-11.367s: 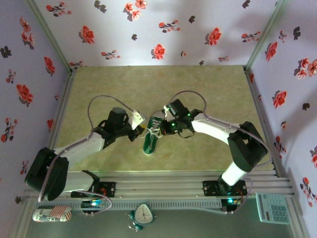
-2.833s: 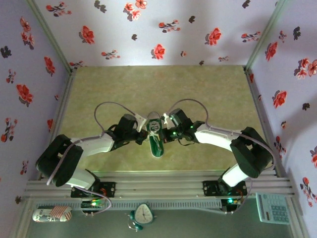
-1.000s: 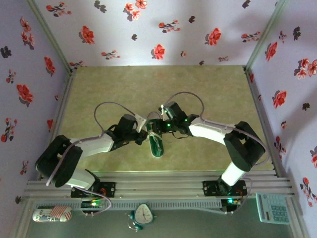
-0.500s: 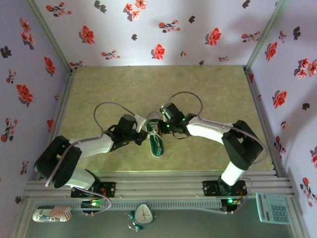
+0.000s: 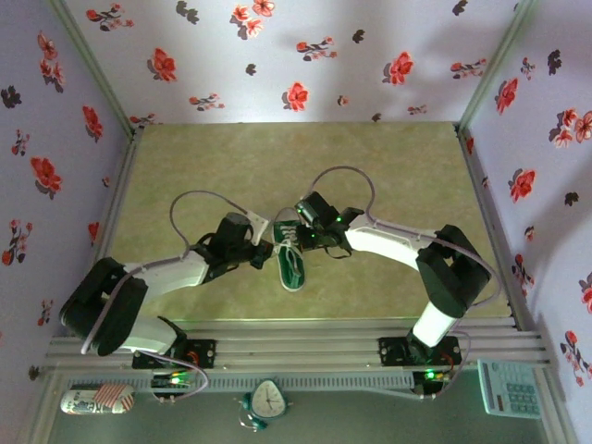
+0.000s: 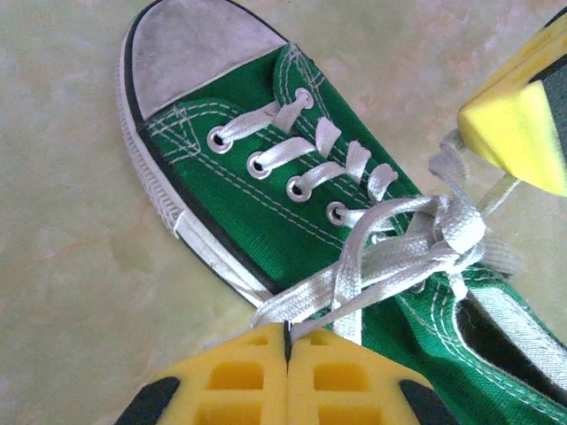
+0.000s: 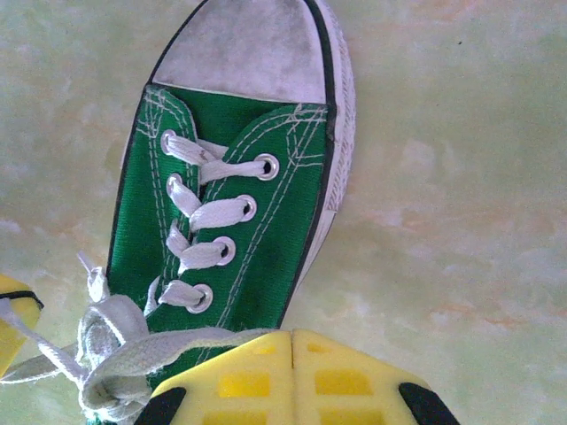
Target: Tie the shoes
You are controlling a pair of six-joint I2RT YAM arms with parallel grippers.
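Pinching white laces point(image 6: 390, 257), L hand point(image 6: 288, 341) & R hand point(image 7: 292, 341) both clamped shut beside green sneaker point(image 6: 248, 212) on table point(image 5: 231, 166).

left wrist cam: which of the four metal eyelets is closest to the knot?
The eyelet farthest from the white toe cap, last in the row; the knot sits just past it. The other three step toward the toe.

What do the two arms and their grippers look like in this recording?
Both the left arm and the right arm have white links between bulky black joints, and each trails a looping grey cable. Small green lights glow near the right arm's wrist. The left gripper and the right gripper have bright yellow fingers with square moulded recesses and black backing.
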